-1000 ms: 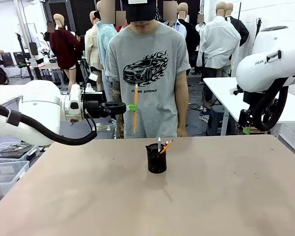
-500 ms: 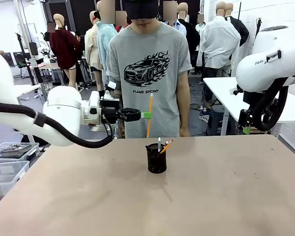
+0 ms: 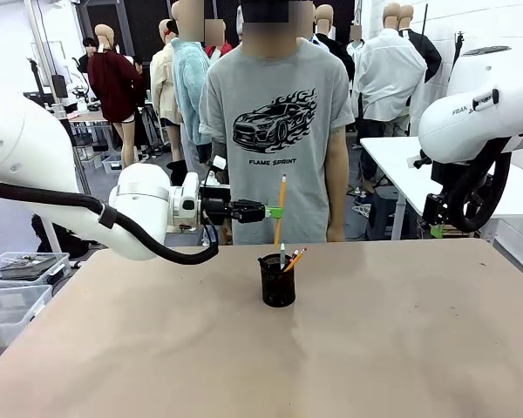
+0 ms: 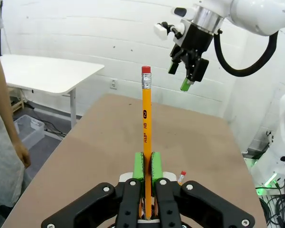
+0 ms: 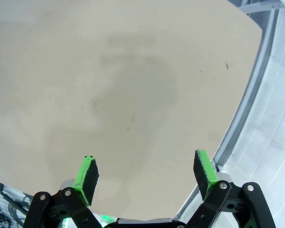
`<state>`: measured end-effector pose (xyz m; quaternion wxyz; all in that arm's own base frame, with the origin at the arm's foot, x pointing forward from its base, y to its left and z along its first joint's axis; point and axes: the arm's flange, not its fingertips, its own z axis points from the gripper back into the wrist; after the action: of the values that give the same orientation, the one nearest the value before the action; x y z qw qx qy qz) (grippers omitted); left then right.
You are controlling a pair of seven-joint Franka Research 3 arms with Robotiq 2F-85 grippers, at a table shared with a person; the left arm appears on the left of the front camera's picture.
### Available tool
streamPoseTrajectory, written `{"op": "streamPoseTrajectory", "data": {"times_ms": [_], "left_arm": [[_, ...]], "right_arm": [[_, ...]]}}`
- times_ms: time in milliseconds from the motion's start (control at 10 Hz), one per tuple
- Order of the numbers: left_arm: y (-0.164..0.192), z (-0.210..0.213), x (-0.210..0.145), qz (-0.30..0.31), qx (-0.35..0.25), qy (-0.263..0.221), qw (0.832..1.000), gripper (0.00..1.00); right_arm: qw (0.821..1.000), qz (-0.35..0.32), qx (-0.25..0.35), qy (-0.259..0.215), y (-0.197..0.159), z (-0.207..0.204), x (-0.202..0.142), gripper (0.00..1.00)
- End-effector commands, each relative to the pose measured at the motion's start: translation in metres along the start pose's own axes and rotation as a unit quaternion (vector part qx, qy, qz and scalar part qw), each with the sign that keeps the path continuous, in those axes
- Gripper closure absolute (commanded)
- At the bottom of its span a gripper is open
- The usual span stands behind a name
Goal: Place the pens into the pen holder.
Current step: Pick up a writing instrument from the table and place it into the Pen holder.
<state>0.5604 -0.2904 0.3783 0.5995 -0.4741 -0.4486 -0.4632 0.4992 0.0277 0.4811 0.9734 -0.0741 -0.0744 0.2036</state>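
Left tool [image 3: 276, 211] clamped on orange-yellow pencil [image 3: 281, 212], held near upright just above the pen holder [image 3: 278, 280] (tip close over the rim). Holder stands mid-worktop [image 3: 401, 340], with other pens [image 3: 288, 258] inside it. Person [image 3: 276, 122] stands right behind, at the far edge. Right tool [image 5: 145, 171] spread wide, gripping nothing, over bare worktop.

One pencil [image 3: 281, 209] held upright in the air, three pens [image 3: 288, 258] standing in one mesh cup [image 3: 277, 283], one person [image 3: 279, 122] behind the counter [image 3: 401, 348].
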Motion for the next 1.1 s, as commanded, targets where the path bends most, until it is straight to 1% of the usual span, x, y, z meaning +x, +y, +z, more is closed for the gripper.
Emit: {"op": "streamPoseTrajectory", "data": {"times_ms": [0, 500, 1000], "left_arm": [[0.004, -0.008, -0.006, -0.016, -0.010, 0.005, 1.000, 1.00], [0.013, -0.014, -0.037, -0.002, -0.015, 0.020, 1.000, 1.00], [0.011, -0.011, -0.048, 0.002, -0.014, 0.025, 1.000, 1.00]], "right_arm": [[1.000, 0.000, -0.005, 0.003, -0.001, -0.001, 0.000, 0.00], [1.000, 0.000, -0.005, 0.003, -0.001, -0.001, 0.000, 0.00], [1.000, 0.000, -0.005, 0.003, -0.001, -0.001, 0.000, 0.00]]}}
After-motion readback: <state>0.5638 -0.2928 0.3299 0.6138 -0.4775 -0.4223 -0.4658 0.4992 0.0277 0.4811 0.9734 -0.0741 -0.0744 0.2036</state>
